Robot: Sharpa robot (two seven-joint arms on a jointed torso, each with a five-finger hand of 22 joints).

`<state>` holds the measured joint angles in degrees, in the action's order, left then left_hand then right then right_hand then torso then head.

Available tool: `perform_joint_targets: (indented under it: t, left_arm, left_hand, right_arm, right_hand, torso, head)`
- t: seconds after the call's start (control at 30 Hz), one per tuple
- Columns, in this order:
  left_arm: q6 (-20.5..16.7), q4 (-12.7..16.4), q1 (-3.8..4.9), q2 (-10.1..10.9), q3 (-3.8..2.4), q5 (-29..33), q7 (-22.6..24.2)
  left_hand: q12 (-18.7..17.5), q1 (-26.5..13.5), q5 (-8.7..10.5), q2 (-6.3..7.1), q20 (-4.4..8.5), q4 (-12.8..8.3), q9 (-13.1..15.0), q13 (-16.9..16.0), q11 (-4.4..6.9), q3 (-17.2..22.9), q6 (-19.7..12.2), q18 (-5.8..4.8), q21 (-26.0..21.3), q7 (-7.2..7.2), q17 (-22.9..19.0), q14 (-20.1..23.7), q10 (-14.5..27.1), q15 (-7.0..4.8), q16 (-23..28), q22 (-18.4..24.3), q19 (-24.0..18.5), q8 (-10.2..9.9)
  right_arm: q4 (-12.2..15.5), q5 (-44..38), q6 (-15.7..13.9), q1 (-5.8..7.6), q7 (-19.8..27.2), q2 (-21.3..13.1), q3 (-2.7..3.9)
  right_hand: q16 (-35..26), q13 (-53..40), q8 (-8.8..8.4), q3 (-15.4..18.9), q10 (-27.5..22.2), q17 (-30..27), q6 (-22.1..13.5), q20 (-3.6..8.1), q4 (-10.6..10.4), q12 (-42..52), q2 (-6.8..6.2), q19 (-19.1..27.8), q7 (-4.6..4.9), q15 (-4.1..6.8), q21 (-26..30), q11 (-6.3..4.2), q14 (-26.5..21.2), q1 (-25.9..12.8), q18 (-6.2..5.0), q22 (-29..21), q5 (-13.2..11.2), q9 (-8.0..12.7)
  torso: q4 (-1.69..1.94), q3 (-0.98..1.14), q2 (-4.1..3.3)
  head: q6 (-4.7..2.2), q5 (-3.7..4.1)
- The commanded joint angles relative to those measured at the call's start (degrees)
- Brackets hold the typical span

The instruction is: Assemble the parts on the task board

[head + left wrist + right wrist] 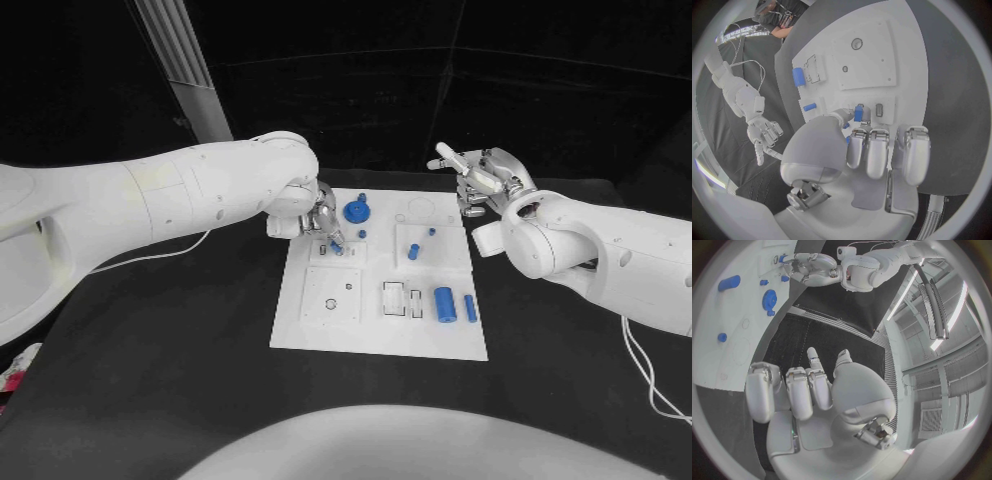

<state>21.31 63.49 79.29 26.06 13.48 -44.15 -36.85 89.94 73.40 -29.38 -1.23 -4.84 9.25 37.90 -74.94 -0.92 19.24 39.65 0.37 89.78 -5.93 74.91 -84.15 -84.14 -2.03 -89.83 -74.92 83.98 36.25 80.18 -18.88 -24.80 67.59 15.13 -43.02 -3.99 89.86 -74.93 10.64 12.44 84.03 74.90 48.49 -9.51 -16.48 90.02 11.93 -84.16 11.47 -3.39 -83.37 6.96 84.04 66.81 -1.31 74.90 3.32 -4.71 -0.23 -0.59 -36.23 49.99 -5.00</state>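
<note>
The left hand (873, 150) reaches over the far edge of the white task board (879, 60), a small blue part (858, 113) pinched at its fingertips. On the board, a blue cylinder (799, 76) lies at ten o'clock of the hand and a smaller blue piece (809, 107) beside it. The right hand (762, 135) hangs at nine o'clock, above the black desk (954, 75).

a black counter (173, 330) carries the white task board (433, 345), which lies flat at its middle, long side running away from the robot. a thin white cable (144, 258) trails across the counter on the left side, and another cable (642, 365) lies near the right edge.
</note>
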Motion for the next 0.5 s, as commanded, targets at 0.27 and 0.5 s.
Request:
perform_joint_targets:
  t: [0.27,0.5]
  left_arm:
    - [1.32,-0.37,-0.07,-0.41,-0.01,-0.14,-0.8]
    - [1.76,-0.77,-0.18,-0.67,-0.01,-0.14,-1.24]
  left_hand:
    - [0.06,-0.81,0.86,-0.05,0.23,0.4,0.19,-15.06,-0.09,0.15,1.21,-0.37,0.22,1.2,15.09,-5.85,-5.86,0.0,-0.17,-15.08,6.02,0.04]
    - [0.06,-1.34,2.03,-0.17,0.16,0.62,0.35,-15.06,-0.05,0.42,1.29,-0.37,0.22,1.26,15.09,-5.85,-5.86,0.01,-0.17,-15.08,6.02,-0.14]
  right_arm:
    - [0.02,-0.05,0.01,0.1,0.52,0.05,0.03]
    - [-0.03,-0.05,0.05,0.1,0.56,0.13,0.03]
  right_hand:
    - [0.14,-15.07,0.44,0.23,5.97,15.1,-0.03,-0.09,-0.01,-0.02,-0.06,-1.16,-0.33,-0.03,0.15,-0.01,5.96,0.77,-0.59,11.87,-0.04,-0.07]
    - [0.14,-15.07,0.47,0.24,5.97,15.1,-0.02,-0.08,-0.02,-0.02,-0.04,-1.15,-0.34,-0.03,0.17,-0.01,5.96,0.81,-0.59,11.87,-0.03,-0.07]
  torso:
    - [0.0,0.03,0.01]
    - [0.02,0.01,-0.01]
  head:
    - [0.01,-0.06]
    - [0.01,-0.14]
